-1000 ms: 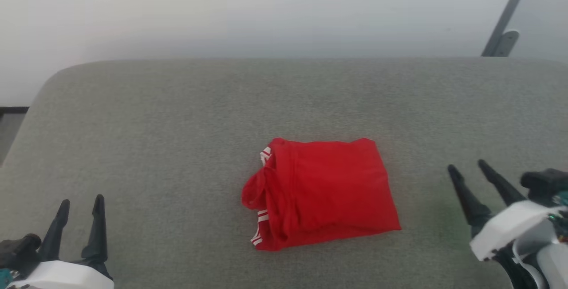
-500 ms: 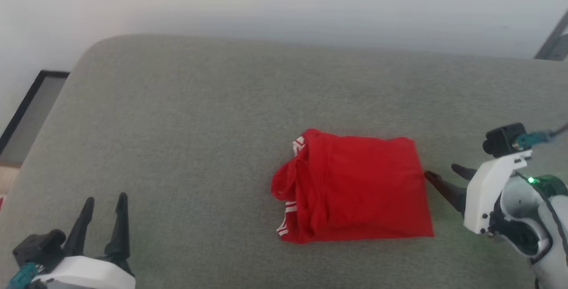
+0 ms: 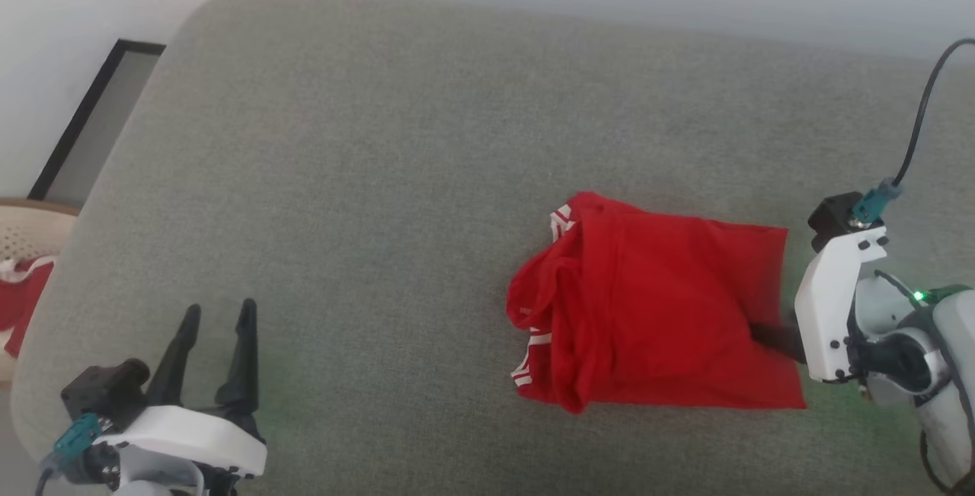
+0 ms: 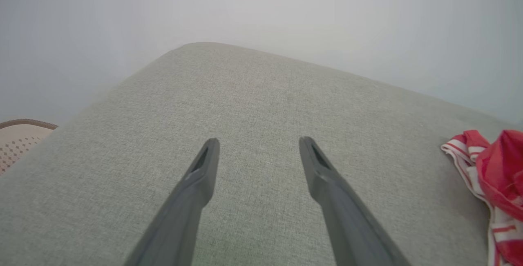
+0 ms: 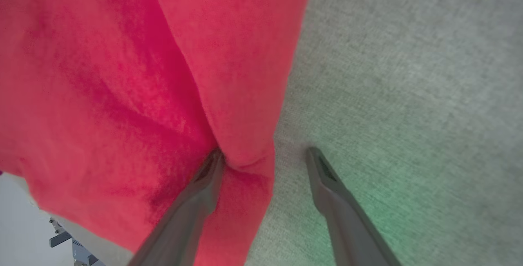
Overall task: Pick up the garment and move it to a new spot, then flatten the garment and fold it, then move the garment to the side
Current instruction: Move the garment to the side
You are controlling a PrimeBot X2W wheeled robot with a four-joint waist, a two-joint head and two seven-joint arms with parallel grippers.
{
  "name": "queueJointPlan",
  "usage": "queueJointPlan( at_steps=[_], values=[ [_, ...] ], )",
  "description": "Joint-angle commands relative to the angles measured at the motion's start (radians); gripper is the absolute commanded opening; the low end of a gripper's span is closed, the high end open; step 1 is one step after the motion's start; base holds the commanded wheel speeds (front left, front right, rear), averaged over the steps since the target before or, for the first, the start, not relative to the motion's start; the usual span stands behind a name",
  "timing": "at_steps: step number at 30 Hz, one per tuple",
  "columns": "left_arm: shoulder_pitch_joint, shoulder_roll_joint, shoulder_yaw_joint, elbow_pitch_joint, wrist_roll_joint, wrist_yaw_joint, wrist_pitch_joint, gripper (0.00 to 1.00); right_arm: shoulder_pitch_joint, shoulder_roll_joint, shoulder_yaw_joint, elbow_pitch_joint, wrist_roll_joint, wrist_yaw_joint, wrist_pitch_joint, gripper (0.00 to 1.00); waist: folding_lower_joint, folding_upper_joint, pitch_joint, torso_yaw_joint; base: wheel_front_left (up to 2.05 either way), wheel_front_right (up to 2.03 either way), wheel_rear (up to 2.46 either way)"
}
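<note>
Our folded shirt lies on the grey cushion, soft, light, likely to unfold. Our right gripper straddles its right edge, spread wide, clamping nothing; we'd pinch all layers there. Our left gripper hovers spread, empty.

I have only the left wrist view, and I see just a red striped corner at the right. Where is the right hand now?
Observer: The right hand is at the garment's right edge, pointing into it.
Operator: Is it shut on the cloth?
Observer: No, open: one finger presses into the red fabric, the other is over bare cushion.
Operator: Is the garment folded?
Observer: Yes, into a rough rectangle.
</note>
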Motion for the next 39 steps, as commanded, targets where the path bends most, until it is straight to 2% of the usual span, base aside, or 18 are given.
queueJointPlan(
  at_steps=[1,2,3,4,5,19,27,39],
  values=[
    [-0.015,-0.004,-0.005,0.003,-0.005,-0.002,-0.004,1.00,0.011,0.019,0.007,0.017,-0.005,0.000,0.018,1.00,0.0000,-0.0001,0.015,0.013,0.00,0.00,0.00],
    [-0.023,-0.006,-0.010,0.007,-0.006,-0.002,-0.004,1.00,0.019,0.037,0.014,0.016,-0.018,0.000,0.053,1.00,0.0000,-0.0001,0.024,0.018,0.00,0.00,0.00],
    [-0.026,-0.006,-0.012,0.008,-0.007,-0.002,-0.004,1.00,0.021,0.049,0.006,0.014,-0.016,0.000,0.061,0.82,0.0000,-0.0001,0.028,0.019,0.00,0.00,0.00],
    [-0.030,-0.006,-0.014,0.009,-0.007,-0.002,-0.004,1.00,0.023,0.057,0.005,0.009,-0.018,0.000,0.074,0.09,0.0000,-0.0001,0.031,0.020,0.00,0.00,0.00],
    [-0.032,-0.006,-0.014,0.010,-0.007,-0.002,-0.004,1.00,0.023,0.062,0.005,0.000,-0.023,0.000,0.079,0.00,0.0000,-0.0001,0.033,0.020,0.00,0.00,0.00],
    [-0.085,0.010,-0.037,-0.005,0.006,-0.002,-0.004,1.00,-0.026,-0.002,-0.143,-0.109,-0.086,-0.001,0.049,0.00,0.0000,-0.0001,0.069,-0.057,0.00,0.00,0.00],
    [-0.171,0.020,-0.107,-0.011,0.005,-0.002,-0.004,1.00,-0.077,-0.065,-0.240,-0.102,-0.132,0.000,0.010,0.00,0.0000,-0.0001,0.112,-0.141,0.00,0.00,0.00],
    [-0.298,0.043,-0.207,-0.032,0.003,-0.002,-0.004,1.00,-0.189,-0.129,-0.288,-0.063,-0.181,0.000,-0.089,0.00,0.0000,-0.0001,0.196,-0.287,0.00,0.00,0.00]
  ],
)
